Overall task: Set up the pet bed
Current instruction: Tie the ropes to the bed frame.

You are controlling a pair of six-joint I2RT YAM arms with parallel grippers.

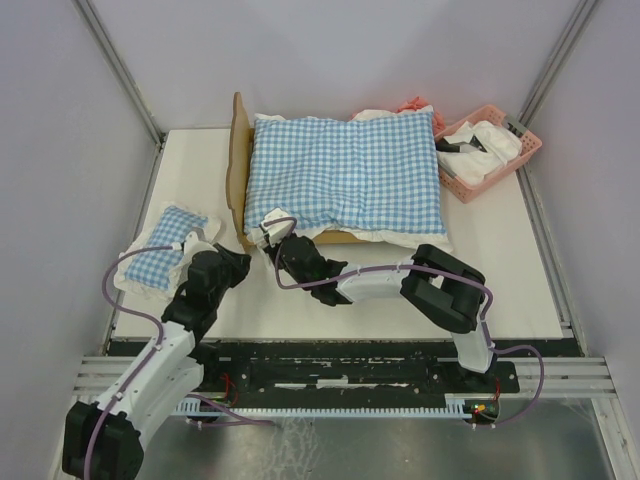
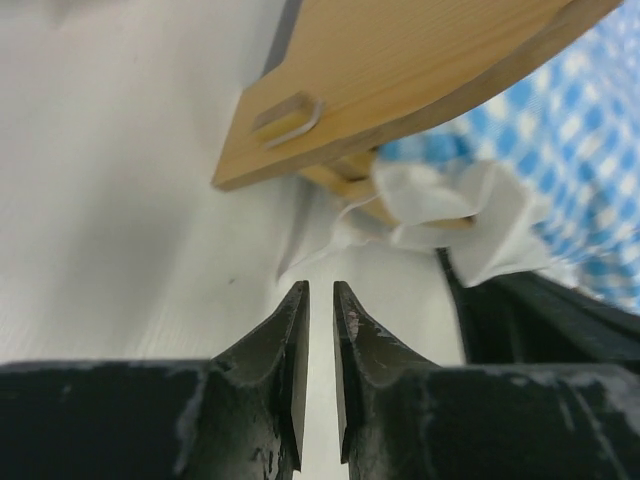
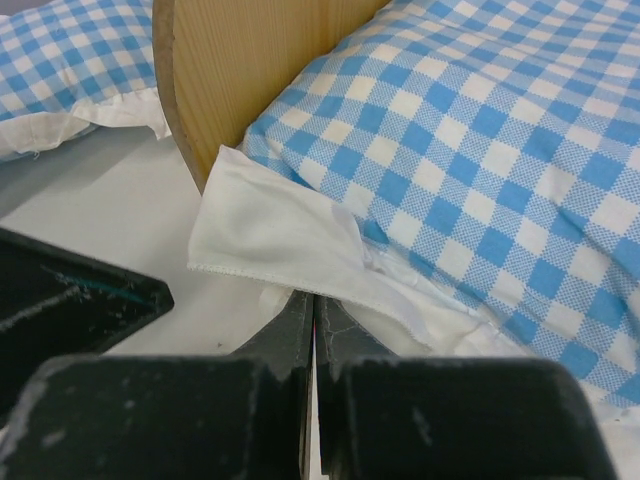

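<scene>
**Top view.** The bed (image 1: 238, 160) stands at the back centre of the table (image 1: 361, 307), with its headboard to the left. A checked cushion (image 1: 345, 170) covers its base and overhangs the right end. A small checked pillow (image 1: 160, 258) lies on the table left of the bed. A pink basket (image 1: 527, 150) sits at the back right corner. The left gripper (image 1: 238, 262) is just beside the bed's near left corner. The right arm reaches across, and the right gripper (image 1: 268, 230) is at that same corner, against the cushion's edge.

**Left wrist view.** The left gripper's fingers (image 2: 295, 330) stand slightly apart with a narrow gap and nothing between them. They are over bare table, short of the headboard's lower edge. A white frill (image 2: 440, 205) hangs beneath it.

**Right wrist view.** The right gripper's jaws are pressed together. Their tips sit under the frill's hem, beside the headboard. It cannot be told whether any fabric is pinched.
</scene>
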